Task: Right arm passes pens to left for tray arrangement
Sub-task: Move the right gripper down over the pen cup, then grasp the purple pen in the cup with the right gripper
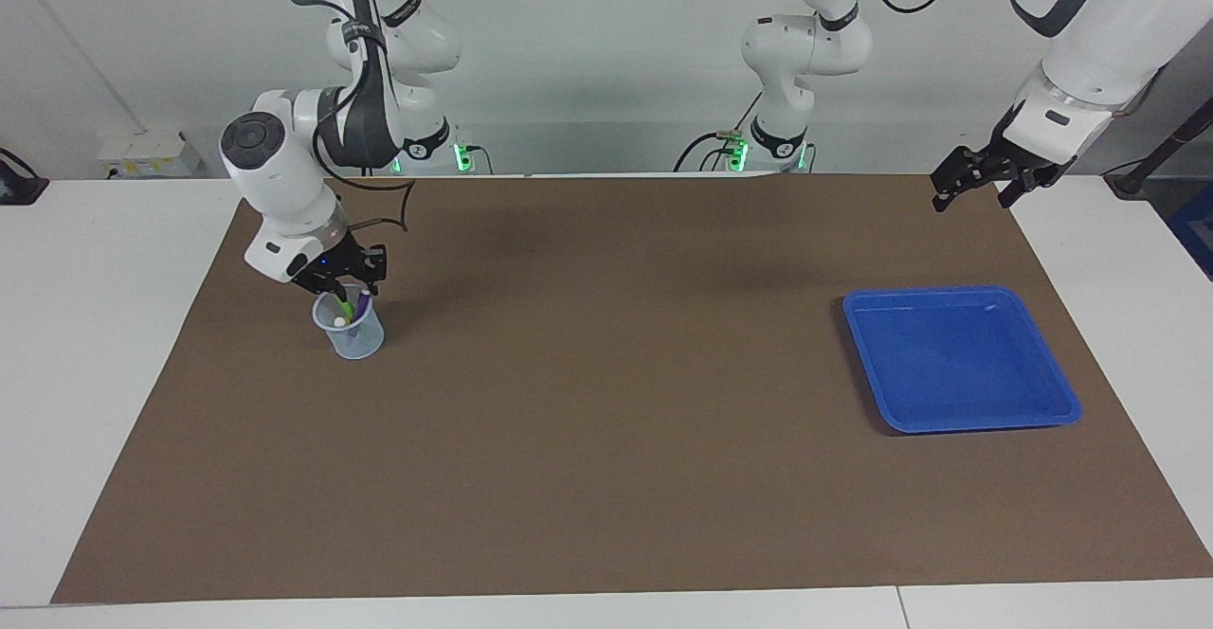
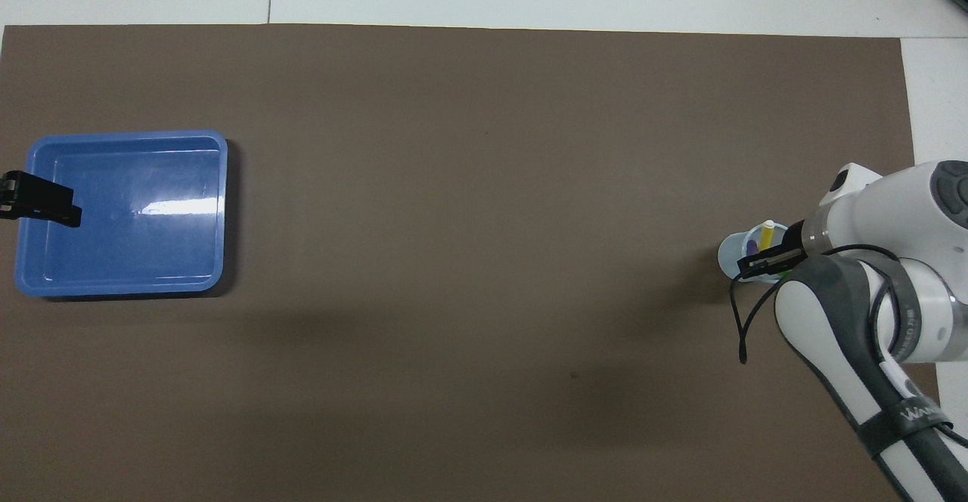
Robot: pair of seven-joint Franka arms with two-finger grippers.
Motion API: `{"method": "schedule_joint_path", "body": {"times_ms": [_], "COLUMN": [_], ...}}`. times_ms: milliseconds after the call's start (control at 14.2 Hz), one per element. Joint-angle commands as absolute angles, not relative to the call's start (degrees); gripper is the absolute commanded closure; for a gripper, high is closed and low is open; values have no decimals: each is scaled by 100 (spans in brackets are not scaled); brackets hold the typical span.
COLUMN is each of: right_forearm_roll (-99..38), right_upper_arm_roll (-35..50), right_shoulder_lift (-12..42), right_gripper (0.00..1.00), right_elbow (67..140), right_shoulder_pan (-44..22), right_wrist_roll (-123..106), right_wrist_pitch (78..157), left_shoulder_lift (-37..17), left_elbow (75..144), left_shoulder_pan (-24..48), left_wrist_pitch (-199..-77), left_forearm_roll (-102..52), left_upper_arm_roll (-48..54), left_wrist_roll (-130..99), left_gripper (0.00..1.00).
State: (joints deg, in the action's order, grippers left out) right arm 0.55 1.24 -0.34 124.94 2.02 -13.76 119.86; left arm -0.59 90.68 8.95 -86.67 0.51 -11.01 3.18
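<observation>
Facing view shows the right hand (image 1: 343, 290) dipped at the mouth of a small translucent cup (image 1: 350, 331) toward the right arm's end of the counter (image 1: 606, 440); whether its fingers grip a pen yet I cannot tell. The pens (image 1: 353, 308), purple, yellow and green, stand tilted inside the cup. They look light, stiff and smooth, so likely slippery; the exposed upper shaft above the rim is the sensible hold, pulled straight up because the light cup may tip. The left hand (image 1: 981, 184) waits open in the air near the left arm's end, and the blue tray (image 1: 959, 421) lies bare there.
</observation>
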Motion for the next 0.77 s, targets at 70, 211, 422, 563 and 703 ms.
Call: {"method": "schedule_joint_path", "body": {"times_ms": [70,211,422,563,703], "right_forearm_roll": [105,114,446,483,501], "right_upper_arm_roll": [167,167,167,167,167], "right_shoulder_lift": [-141,-132,-114,-105,-105], "right_gripper": [75,81,82,82,82], "right_elbow": [12621,12604,12533,12516,12455], "right_shoulder_pan": [264,264,272,281,307], "right_wrist_roll": [-1406,-1432,-1450,-1468,-1607], "right_wrist_pitch": [12120,12094,12032,12023,11971], "left_shoulder_lift": [35,35,35,35,35], "left_elbow": [9141,9132,9132,9141,9141], "left_shoulder_pan": [1020,1020,1020,1020,1020], "left_wrist_pitch": [-8719,-8727,-8736,-8745,-8745], "left_forearm_roll": [193,193,193,193,193], "left_upper_arm_roll": [-1187,-1187,-1195,-1195,-1204], "left_wrist_roll": [316,316,316,316,316], "left_gripper": [0,0,0,0,0]}}
